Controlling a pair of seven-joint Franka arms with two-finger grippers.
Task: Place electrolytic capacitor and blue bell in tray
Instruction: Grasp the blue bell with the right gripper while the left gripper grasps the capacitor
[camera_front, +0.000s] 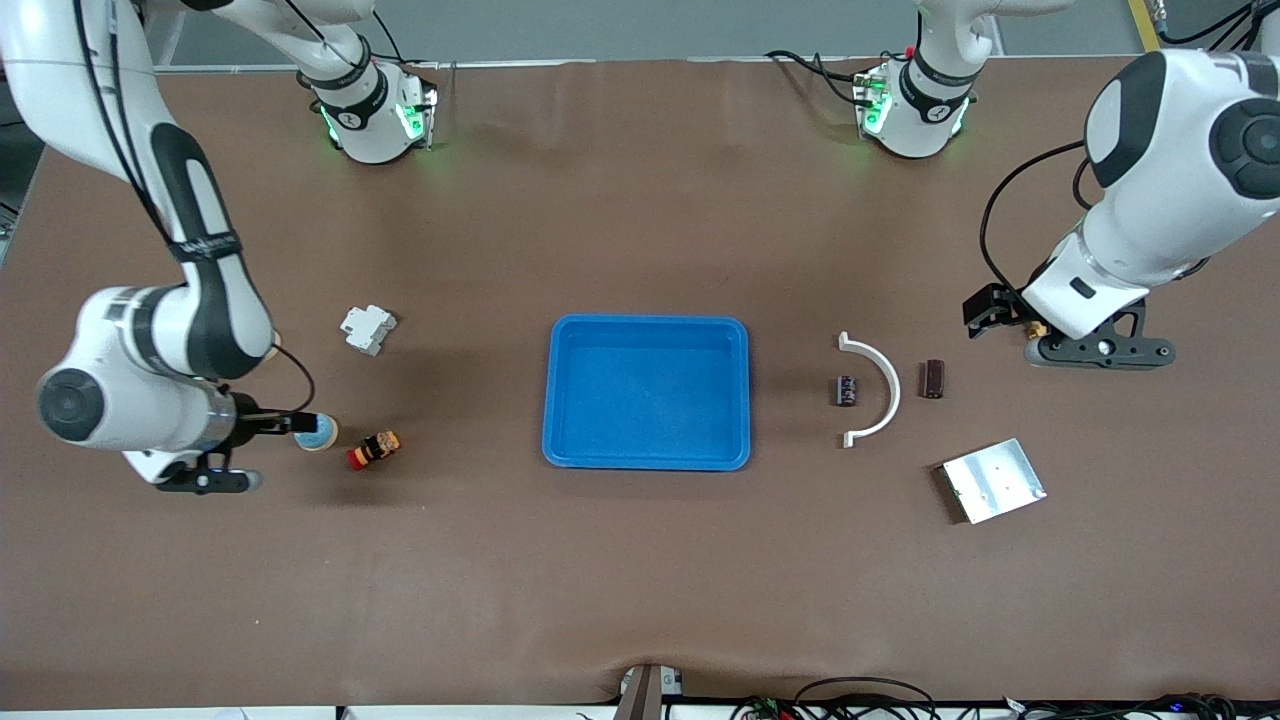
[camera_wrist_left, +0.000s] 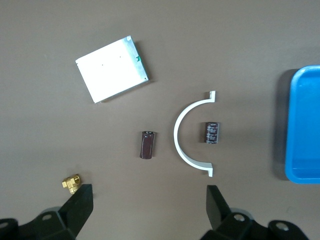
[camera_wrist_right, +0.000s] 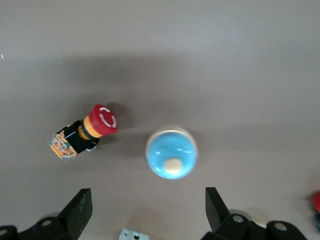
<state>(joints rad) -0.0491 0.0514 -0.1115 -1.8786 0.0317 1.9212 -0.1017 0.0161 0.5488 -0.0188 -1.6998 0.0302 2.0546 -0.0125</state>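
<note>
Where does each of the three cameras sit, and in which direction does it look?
Front view: high, across the table, facing both arm bases; shows the blue tray and both arms.
Left wrist view: on the left arm, looking down; its open left claw is over bare table beside the capacitor, white arc and silver plate.
Right wrist view: on the right arm, looking down; its open right claw is by the blue bell and red button.
Shared: front and left wrist views both show tray, capacitor, arc and plate.

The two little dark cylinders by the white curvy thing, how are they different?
The black capacitor is short and stubby with pale markings; the brown cylinder is longer, slimmer and plain. The black capacitor lies inside the white arc's curve, the brown cylinder outside it. Both lie flat on the table.
</note>
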